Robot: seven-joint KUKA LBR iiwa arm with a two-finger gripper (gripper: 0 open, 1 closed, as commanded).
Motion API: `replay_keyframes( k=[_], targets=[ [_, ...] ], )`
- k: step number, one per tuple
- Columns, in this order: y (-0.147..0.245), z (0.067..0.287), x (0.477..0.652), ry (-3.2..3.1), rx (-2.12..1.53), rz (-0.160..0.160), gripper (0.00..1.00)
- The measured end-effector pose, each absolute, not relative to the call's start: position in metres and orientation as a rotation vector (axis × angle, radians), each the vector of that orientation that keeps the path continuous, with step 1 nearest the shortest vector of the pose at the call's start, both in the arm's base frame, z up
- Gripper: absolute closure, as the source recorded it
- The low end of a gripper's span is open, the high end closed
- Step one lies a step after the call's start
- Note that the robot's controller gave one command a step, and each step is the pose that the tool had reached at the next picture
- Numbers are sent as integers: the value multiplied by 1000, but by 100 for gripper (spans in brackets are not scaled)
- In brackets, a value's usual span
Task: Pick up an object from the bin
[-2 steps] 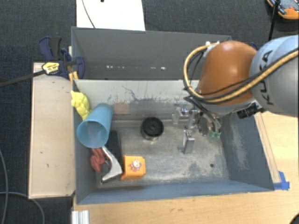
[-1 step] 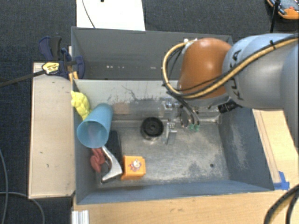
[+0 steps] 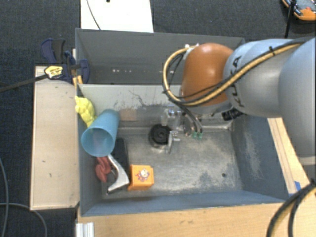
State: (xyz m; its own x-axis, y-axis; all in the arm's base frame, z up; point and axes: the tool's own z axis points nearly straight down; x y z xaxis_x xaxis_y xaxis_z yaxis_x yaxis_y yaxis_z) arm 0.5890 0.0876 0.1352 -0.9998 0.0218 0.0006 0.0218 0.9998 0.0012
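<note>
Near the middle of the bin point(image 3: 217, 174) floor, a little toward the back wall, a small black round object is showing. From above it is reading as a squat disc or cap: dark, matte and roughly circular, with a slightly lighter patch at its centre. A pale metallic bit is showing at its lower right edge. Its exact kind cannot be told, nor whether it is part of the gripper.

The gripper's metal parts are hanging just to the right of this black object, close against its right edge. Whether the two are touching cannot be told. Whether the gripper is released or clenched also cannot be told, as its metal parts are overlapping one another from this angle.

The arm point(image 3: 276, 78) is reaching in from the right, across the bin's right wall. Its orange cover point(image 3: 205, 73) is sitting over the back of the floor, and cables point(image 3: 170, 70) are looping round the cover's left side.

The things along the left wall are all lying well apart from the gripper:
- A light-blue plastic cup point(image 3: 101, 132) is lying on its side, its mouth facing the near left.
- A yellow knobbly thing point(image 3: 85, 110) is resting just behind the cup.
- A red thing point(image 3: 102, 168) is lying just in front of the cup's mouth.
- A white and black piece point(image 3: 117, 177) is lying beside the red thing.
- An orange block point(image 3: 141, 177) with a pale round mark on top is sitting just beside the white and black piece.
</note>
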Motion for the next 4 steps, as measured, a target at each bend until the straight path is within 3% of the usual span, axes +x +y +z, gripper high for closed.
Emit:
replay_keyframes(
  k=[1,2,3,4],
  targets=[
    [74,109,573,-3147,-55,-3,0],
    [66,85,573,-3133,-240,-2,0],
    [67,77,584,-3138,-258,0,0],
    [67,75,588,-3155,0,1,0]
  ],
)
